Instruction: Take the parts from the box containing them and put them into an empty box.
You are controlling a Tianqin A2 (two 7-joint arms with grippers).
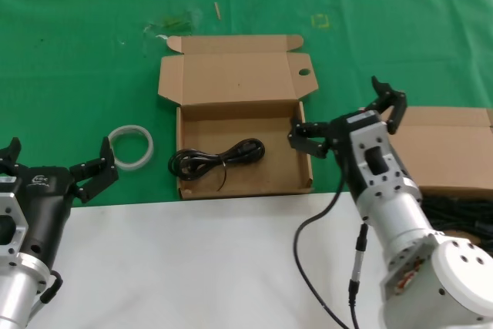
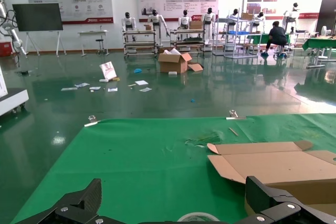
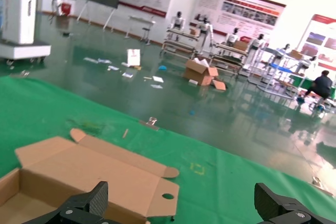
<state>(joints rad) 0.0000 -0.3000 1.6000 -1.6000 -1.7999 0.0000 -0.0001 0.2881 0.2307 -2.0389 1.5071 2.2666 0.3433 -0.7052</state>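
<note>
1. Both grippers' jaws stand wide apart and hold nothing. The right gripper (image 1: 347,117) hangs at the right front corner of the middle box, between it and the box on the right; the left gripper (image 1: 54,163) is raised at the near left edge of the green cloth (image 1: 77,59), idle.
2. Nearest in the head view is the white table front (image 1: 192,267), with both arms over it.
3. Just past the left gripper lies a white tape ring (image 1: 131,146) on the cloth, beside the middle box's left wall but apart from it.
4. The box with the holed lid (image 1: 245,152) lies open at centre. One black cable (image 1: 217,158), a loose coil, rests on its floor toward the near left part. The round hole (image 1: 303,72) shows in the lid's right flap.
5. At the right edge sits the second box (image 1: 447,156), its plain lid facing the camera; dark cables (image 1: 462,213) show below it, largely hidden by the right arm.
6. Only the head view shows the cables. The left wrist view shows its fingertips (image 2: 84,198) spread, the middle box's lid (image 2: 273,163) and a sliver of the ring (image 2: 198,216). The right wrist view shows the holed flap (image 3: 168,196) and its own spread fingertips (image 3: 92,199).
7. Both wrist views alone show the hall beyond: green floor, wall posters, distant cartons.
</note>
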